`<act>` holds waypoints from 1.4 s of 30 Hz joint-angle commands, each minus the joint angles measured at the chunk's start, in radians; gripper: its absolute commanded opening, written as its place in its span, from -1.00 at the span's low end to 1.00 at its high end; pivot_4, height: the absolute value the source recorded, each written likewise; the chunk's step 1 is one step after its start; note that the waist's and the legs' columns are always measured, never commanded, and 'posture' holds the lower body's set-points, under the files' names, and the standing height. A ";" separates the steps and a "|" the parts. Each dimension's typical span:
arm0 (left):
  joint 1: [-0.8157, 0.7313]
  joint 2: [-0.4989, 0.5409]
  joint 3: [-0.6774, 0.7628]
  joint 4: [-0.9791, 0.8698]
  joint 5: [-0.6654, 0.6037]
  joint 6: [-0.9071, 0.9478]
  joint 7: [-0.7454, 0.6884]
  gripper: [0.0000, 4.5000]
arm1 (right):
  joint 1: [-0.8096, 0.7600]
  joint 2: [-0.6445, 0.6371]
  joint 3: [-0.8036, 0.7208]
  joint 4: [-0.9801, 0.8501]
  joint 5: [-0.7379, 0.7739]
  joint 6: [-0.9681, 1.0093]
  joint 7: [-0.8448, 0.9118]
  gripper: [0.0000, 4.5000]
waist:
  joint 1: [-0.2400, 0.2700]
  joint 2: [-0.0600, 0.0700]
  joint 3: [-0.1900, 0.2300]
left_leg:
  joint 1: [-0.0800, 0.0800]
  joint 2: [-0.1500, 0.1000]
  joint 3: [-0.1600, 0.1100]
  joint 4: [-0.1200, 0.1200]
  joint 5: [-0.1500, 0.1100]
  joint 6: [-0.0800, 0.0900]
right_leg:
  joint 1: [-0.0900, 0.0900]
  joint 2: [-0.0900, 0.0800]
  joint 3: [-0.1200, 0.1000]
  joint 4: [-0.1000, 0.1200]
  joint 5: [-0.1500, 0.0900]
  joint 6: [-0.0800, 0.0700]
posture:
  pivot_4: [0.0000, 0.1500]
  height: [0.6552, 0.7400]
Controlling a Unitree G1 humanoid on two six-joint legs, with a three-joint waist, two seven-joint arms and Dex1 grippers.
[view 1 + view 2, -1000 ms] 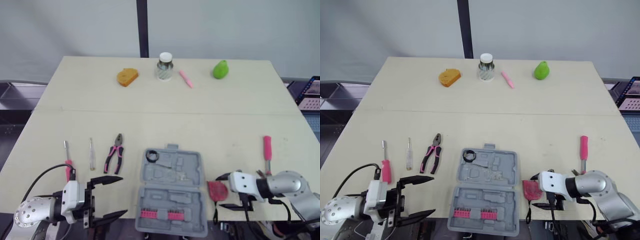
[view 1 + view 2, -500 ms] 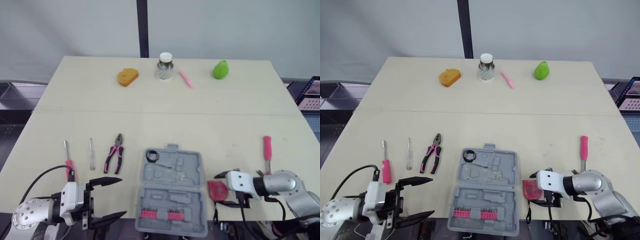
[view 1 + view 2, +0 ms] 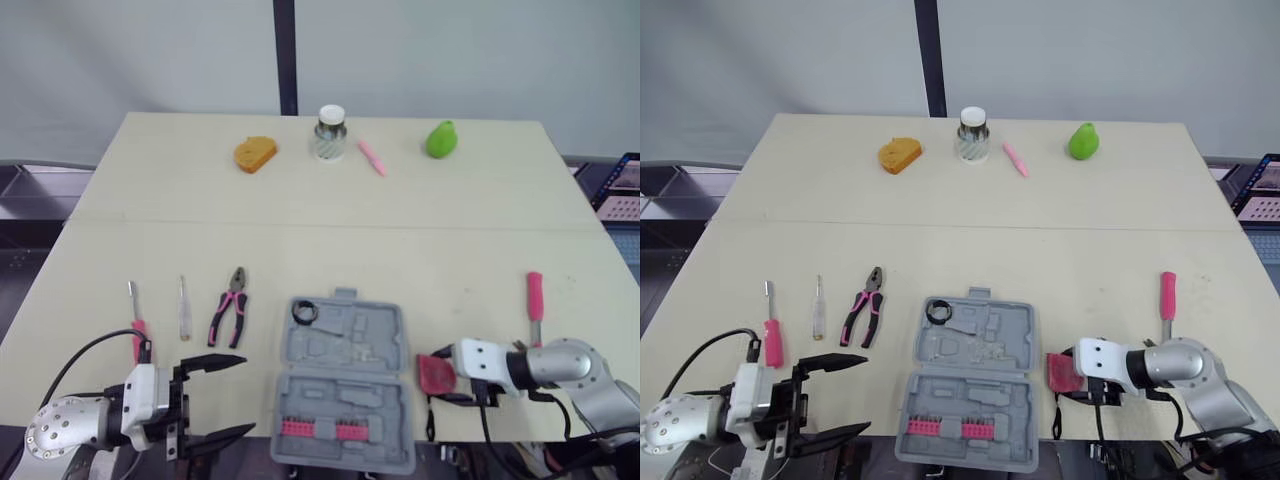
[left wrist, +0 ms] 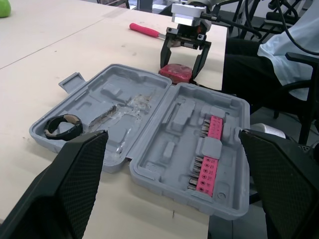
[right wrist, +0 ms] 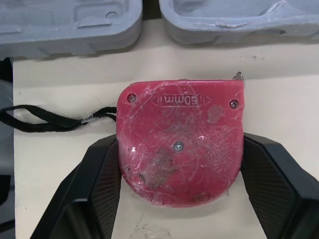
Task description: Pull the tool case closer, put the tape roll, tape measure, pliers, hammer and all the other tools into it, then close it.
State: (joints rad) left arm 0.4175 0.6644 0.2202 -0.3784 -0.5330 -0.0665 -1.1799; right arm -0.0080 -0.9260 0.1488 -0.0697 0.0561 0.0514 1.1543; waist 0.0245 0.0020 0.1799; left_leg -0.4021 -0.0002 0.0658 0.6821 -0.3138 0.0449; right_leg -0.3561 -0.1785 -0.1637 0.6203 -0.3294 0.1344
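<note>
**Operator:** How do my right fingers stand?

**Spotter:** Your right fingers (image 5: 99, 189) sit one on each side of the red tape measure (image 5: 179, 149). Both look pressed against its sides, so your right gripper (image 4: 179, 70) has it pinched. The tape measure lies flat on the table (image 3: 330, 250), just beside the right edge of the tool case (image 3: 345, 385). Its black strap (image 5: 45, 123) trails toward the table's near edge.

**Operator:** And my left?

**Spotter:** Your left gripper (image 3: 246, 392) is spread wide with nothing between its fingers. It hangs at the table's near edge, left of the case and apart from it.

**Operator:** What about the case itself?

**Spotter:** It lies open and flat between your two grippers, close to the near edge. A row of pink bits (image 3: 320, 430) sits in the near half. The black tape roll (image 3: 305, 312) sits in the far-left corner of the far half.

**Operator:** And further out?

**Spotter:** On your left the pliers (image 3: 229, 307) are nearest the case. Then come a clear-handled screwdriver (image 3: 185, 310) and a pink-handled screwdriver (image 3: 135, 325), each lying apart from the others. On your right, a pink-handled tool (image 3: 535, 305) lies past your right gripper. Along the far edge stand an orange object (image 3: 255, 154), a white-lidded jar (image 3: 330, 133), a pink stick (image 3: 371, 157) and a green object (image 3: 440, 139).
</note>
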 commanded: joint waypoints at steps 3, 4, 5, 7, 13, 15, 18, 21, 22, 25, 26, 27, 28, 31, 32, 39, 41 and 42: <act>-0.053 -0.009 -0.016 0.024 0.012 -0.007 0.022 1.00 | -0.113 -0.081 -0.029 -0.151 0.054 0.265 0.056 0.32 | 0.000 0.002 0.001 | 0.000 0.000 0.000 0.000 0.000 0.000 | 0.000 0.000 0.000 0.000 0.000 0.000 | 1.00 -0.06; -0.066 -0.011 -0.018 0.031 0.016 -0.006 0.027 1.00 | -0.142 -0.096 -0.022 -0.177 0.061 0.326 0.067 0.32 | -0.001 0.002 0.000 | 0.000 0.000 0.000 0.000 0.000 0.000 | -0.001 0.000 0.000 0.000 0.000 0.000 | 1.00 -0.06; -0.075 -0.012 -0.019 0.037 0.017 -0.004 0.032 1.00 | -0.181 -0.109 -0.010 -0.203 0.065 0.391 0.075 0.32 | -0.001 0.002 0.000 | 0.000 0.000 0.000 0.000 0.000 0.000 | -0.001 0.000 0.000 0.000 0.000 0.000 | 1.00 -0.06; -0.085 -0.014 -0.018 0.040 0.016 0.000 0.039 1.00 | -0.269 -0.134 0.026 -0.249 0.051 0.498 0.091 0.32 | -0.003 0.002 0.000 | 0.000 0.000 0.000 0.000 0.000 0.000 | -0.001 0.000 0.000 0.000 0.000 0.000 | 1.00 -0.06; -0.084 -0.015 -0.009 0.047 0.024 -0.002 0.055 1.00 | -0.551 -0.140 0.201 -0.327 -0.016 0.739 0.141 0.32 | -0.007 0.002 0.001 | -0.001 0.001 0.000 0.000 0.000 -0.001 | -0.002 0.000 0.001 0.000 0.000 0.000 | 1.00 -0.06; -0.087 -0.016 -0.008 0.050 0.028 -0.001 0.064 1.00 | -0.639 -0.118 0.280 -0.367 -0.041 0.797 0.157 0.32 | -0.008 0.002 0.001 | -0.001 0.001 0.000 0.000 0.000 -0.001 | -0.003 0.000 0.001 0.000 0.000 0.000 | 1.00 -0.06; -0.092 -0.017 -0.014 0.051 0.034 -0.001 0.077 1.00 | -0.736 -0.093 0.375 -0.404 -0.060 0.885 0.172 0.32 | -0.008 0.002 0.001 | -0.002 0.000 -0.001 0.000 0.000 -0.001 | -0.003 -0.001 0.001 0.001 0.000 0.000 | 1.00 -0.06; -0.094 -0.019 -0.020 0.045 0.039 0.001 0.091 1.00 | -0.853 -0.037 0.503 -0.424 -0.082 1.045 0.161 0.32 | -0.016 0.003 0.001 | -0.002 0.000 0.000 0.000 0.000 -0.001 | -0.004 -0.001 0.001 0.001 0.000 0.000 | 1.00 -0.06; -0.095 -0.018 -0.021 0.044 0.041 0.003 0.095 1.00 | -0.878 -0.022 0.534 -0.425 -0.084 1.076 0.154 0.32 | -0.017 0.002 0.001 | -0.002 0.000 -0.001 0.000 0.000 -0.001 | -0.004 -0.001 0.001 0.002 0.000 0.000 | 1.00 -0.06; -0.097 -0.015 -0.024 0.038 0.046 0.008 0.107 1.00 | -0.925 0.017 0.595 -0.410 -0.086 1.134 0.129 0.32 | -0.024 0.002 0.001 | -0.002 0.000 -0.001 0.000 0.000 -0.001 | -0.004 -0.001 0.001 0.002 0.000 0.000 | 1.00 -0.06; -0.098 -0.012 -0.023 0.037 0.045 0.012 0.108 1.00 | -0.935 0.030 0.615 -0.402 -0.089 1.144 0.117 0.32 | -0.027 0.003 0.001 | -0.002 0.000 -0.001 0.000 0.000 -0.001 | -0.004 -0.001 0.000 0.002 0.000 0.000 | 1.00 -0.06; -0.100 -0.008 -0.021 0.036 0.044 0.015 0.108 1.00 | -0.943 0.043 0.633 -0.393 -0.088 1.150 0.107 0.32 | -0.028 0.002 0.001 | -0.002 -0.001 -0.001 0.000 0.000 -0.001 | -0.004 -0.001 0.000 0.002 0.000 0.000 | 1.00 -0.06; -0.101 -0.006 -0.020 0.035 0.043 0.017 0.109 1.00 | -0.949 0.048 0.644 -0.389 -0.086 1.154 0.100 0.32 | -0.029 0.003 0.001 | -0.002 -0.001 -0.001 0.000 0.000 -0.001 | -0.004 -0.001 0.000 0.003 0.000 0.000 | 1.00 -0.06; -0.107 0.001 -0.014 0.034 0.040 0.025 0.107 1.00 | -0.965 0.078 0.678 -0.360 -0.086 1.162 0.072 0.32 | -0.029 0.002 0.001 | -0.002 -0.001 -0.001 0.000 0.000 -0.001 | -0.004 -0.001 0.000 0.003 0.000 0.000 | 1.00 -0.06; -0.108 0.003 -0.013 0.033 0.040 0.027 0.108 1.00 | -0.971 0.091 0.689 -0.347 -0.087 1.166 0.061 0.32 | -0.028 0.002 0.001 | -0.002 -0.001 -0.001 0.000 0.000 -0.001 | -0.004 -0.001 0.000 0.003 0.000 0.000 | 1.00 -0.06; -0.101 0.006 -0.013 0.017 0.042 0.036 0.117 1.00 | -0.978 0.131 0.753 -0.300 -0.091 1.156 0.010 0.32 | -0.029 0.003 0.001 | -0.002 -0.001 -0.001 0.000 0.000 -0.001 | -0.005 -0.001 0.001 0.005 0.000 0.000 | 1.00 -0.06; -0.095 0.005 -0.014 0.009 0.042 0.039 0.120 1.00 | -0.978 0.136 0.774 -0.290 -0.095 1.143 0.002 0.32 | -0.029 0.003 0.001 | -0.002 -0.001 -0.001 0.000 0.000 -0.001 | -0.005 -0.001 0.001 0.005 0.000 0.000 | 1.00 -0.06; -0.093 0.004 -0.014 0.005 0.042 0.041 0.123 1.00 | -0.978 0.140 0.781 -0.284 -0.095 1.139 -0.001 0.32 | -0.029 0.003 0.001 | -0.002 -0.001 -0.001 0.000 0.000 -0.001 | -0.005 -0.001 0.001 0.005 0.000 0.000 | 1.00 -0.06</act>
State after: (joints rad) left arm 0.3167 0.6629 0.1956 -0.3432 -0.4861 -0.0241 -1.0622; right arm -0.9723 -0.7901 0.9270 -0.3456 -0.0230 1.2024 1.1629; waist -0.0050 0.0045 0.1808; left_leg -0.4043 -0.0016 0.0651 0.6821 -0.3143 0.0440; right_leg -0.3613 -0.1798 -0.1631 0.6252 -0.3294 0.1343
